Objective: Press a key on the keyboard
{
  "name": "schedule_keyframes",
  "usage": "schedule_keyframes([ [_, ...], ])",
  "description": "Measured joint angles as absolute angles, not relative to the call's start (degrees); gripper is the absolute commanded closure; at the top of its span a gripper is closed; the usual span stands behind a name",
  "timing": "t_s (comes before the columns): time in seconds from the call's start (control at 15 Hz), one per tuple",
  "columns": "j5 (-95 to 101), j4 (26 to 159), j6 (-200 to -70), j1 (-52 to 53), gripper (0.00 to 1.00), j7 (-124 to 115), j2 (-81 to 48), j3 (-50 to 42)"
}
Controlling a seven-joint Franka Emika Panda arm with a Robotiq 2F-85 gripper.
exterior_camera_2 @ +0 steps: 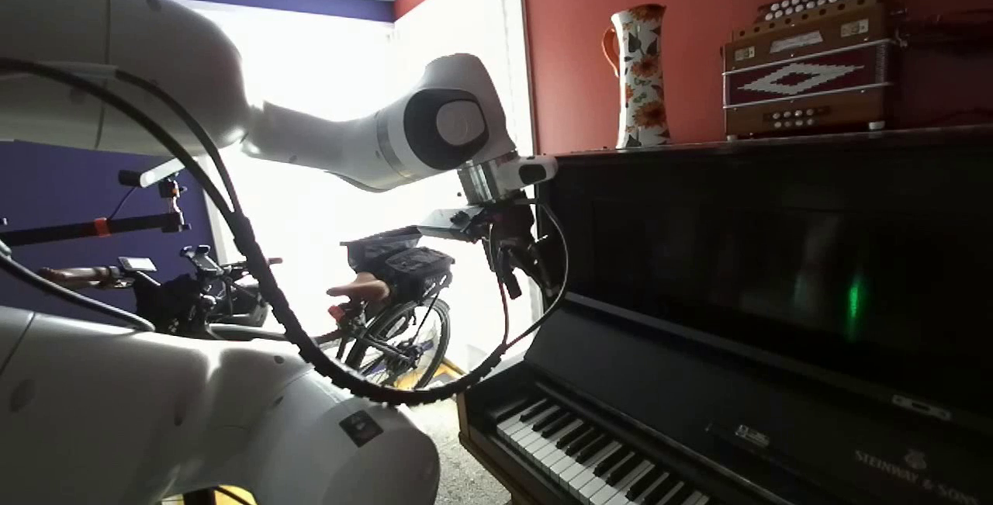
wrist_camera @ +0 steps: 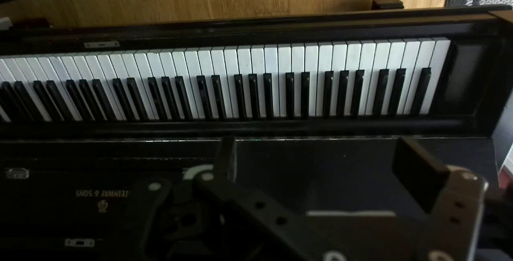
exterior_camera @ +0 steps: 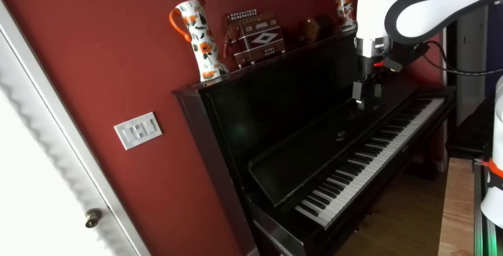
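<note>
Tool [wrist_camera: 322, 165] wide, empty, high behind keyboard [exterior_camera: 372, 162]; narrow it, center over white key [wrist_camera: 297, 57], press straight down.

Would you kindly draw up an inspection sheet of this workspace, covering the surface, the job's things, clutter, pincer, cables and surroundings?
Surface: black upright piano, lettered Steinway & Sons.
Job's things: keyboard uncovered, part of it in every view.
Clutter: floral pitcher and accordion stand on top of the piano.
Pincer: open, raised off the keyboard, nothing held.
Cables: black cable hangs in a loop by the arm; whether it touches the piano cannot be told.
Surroundings: red wall behind the piano, light switches on it; bicycle beyond the arm.
</note>
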State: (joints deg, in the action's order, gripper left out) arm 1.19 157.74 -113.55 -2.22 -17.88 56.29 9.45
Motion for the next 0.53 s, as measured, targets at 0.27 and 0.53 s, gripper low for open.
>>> schedule_keyframes([
  [0.27, -0.2, 157.7, -115.9, -1.4, 0.00, -14.2, 52.2, 8.4],
  [0.53, -0.8, 157.7, -122.6, -0.5, 0.00, -9.3, 40.0, 6.5],
])
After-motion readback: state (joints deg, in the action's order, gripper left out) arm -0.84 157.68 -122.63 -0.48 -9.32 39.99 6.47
